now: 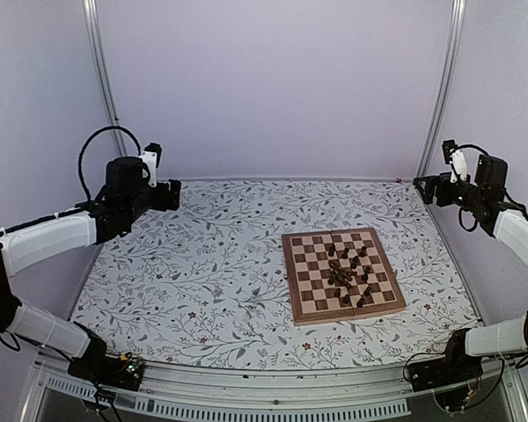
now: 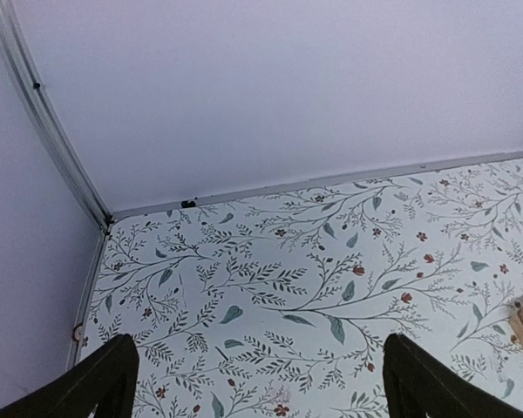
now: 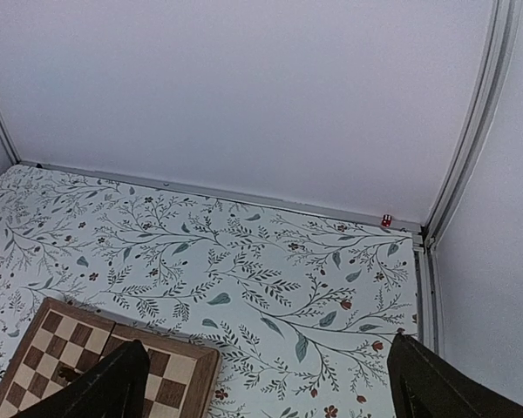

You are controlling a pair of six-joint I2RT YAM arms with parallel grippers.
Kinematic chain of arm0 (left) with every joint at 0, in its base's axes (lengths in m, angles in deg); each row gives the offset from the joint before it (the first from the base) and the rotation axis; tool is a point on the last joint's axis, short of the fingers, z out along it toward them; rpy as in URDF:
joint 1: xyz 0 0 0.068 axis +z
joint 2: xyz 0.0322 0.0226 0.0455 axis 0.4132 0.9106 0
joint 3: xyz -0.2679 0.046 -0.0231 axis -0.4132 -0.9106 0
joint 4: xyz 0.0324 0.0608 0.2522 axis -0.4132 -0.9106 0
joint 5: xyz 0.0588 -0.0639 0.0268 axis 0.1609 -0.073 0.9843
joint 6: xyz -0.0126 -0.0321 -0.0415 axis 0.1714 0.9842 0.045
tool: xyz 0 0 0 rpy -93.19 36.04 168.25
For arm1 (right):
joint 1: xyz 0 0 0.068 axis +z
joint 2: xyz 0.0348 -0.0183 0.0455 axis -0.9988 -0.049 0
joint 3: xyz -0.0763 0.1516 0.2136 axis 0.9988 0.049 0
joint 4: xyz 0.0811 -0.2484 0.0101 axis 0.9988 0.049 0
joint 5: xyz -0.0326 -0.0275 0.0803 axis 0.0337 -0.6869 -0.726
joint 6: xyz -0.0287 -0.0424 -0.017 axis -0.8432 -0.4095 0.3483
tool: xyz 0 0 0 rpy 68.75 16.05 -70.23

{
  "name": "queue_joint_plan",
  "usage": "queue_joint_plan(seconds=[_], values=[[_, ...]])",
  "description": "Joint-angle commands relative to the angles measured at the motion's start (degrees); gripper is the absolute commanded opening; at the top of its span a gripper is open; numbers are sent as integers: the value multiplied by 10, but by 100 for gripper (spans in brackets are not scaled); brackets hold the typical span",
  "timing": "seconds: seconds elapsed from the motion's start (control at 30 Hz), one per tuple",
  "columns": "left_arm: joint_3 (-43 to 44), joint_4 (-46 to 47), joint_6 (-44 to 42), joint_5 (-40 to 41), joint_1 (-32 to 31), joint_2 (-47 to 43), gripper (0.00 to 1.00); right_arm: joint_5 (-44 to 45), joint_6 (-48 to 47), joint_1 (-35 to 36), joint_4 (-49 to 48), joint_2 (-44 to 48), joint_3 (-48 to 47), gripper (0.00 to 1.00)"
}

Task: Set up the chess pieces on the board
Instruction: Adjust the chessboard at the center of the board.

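Observation:
The wooden chessboard [image 1: 341, 274] lies on the floral table, right of centre. Several small dark chess pieces [image 1: 348, 272] stand and lie in a loose heap on its middle and right squares. My left gripper [image 1: 171, 194] is raised high at the far left, well away from the board, open and empty; in the left wrist view its fingers [image 2: 100, 383] are spread wide over bare floral cloth. My right gripper [image 1: 425, 188] is raised at the far right, open and empty. The right wrist view shows its fingers [image 3: 427, 383] spread, with the board's far corner [image 3: 179, 374] below.
Grey walls close the back and sides, with metal corner posts [image 1: 101, 70]. A small red object [image 3: 386, 221] sits at the far right corner of the table. The floral cloth [image 1: 202, 272] spreads left of the board.

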Motion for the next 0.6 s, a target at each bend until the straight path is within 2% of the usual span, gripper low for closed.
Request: queue_joint_plan(seconds=[0.0,0.1,0.23,0.27,0.3,0.37,0.4,0.47,0.57], values=[[-29,74,60,-27,3,-44,100,-20,-62,-4,102,12,-31,99],[-51,108,13,-162,3,-71,99,-25,-141,-4,185,9,-36,99],[-17,39,-56,-275,-2,-63,99,12,-179,-4,214,0,-12,95],[-8,27,-61,-291,-7,-57,94,21,-183,-5,213,-7,-7,92],[0,19,-67,-308,-11,-52,88,29,-182,-5,212,-16,-5,87],[10,6,-71,-339,-19,-41,81,30,-176,-5,217,-53,-14,73],[13,0,-74,-353,-25,-37,77,25,-171,-4,224,-77,-26,63],[19,-17,-78,-383,-38,-29,72,4,-161,-5,247,-135,-53,50],[25,-39,-89,-380,-71,-12,71,-14,-149,-5,264,-216,-83,41]])
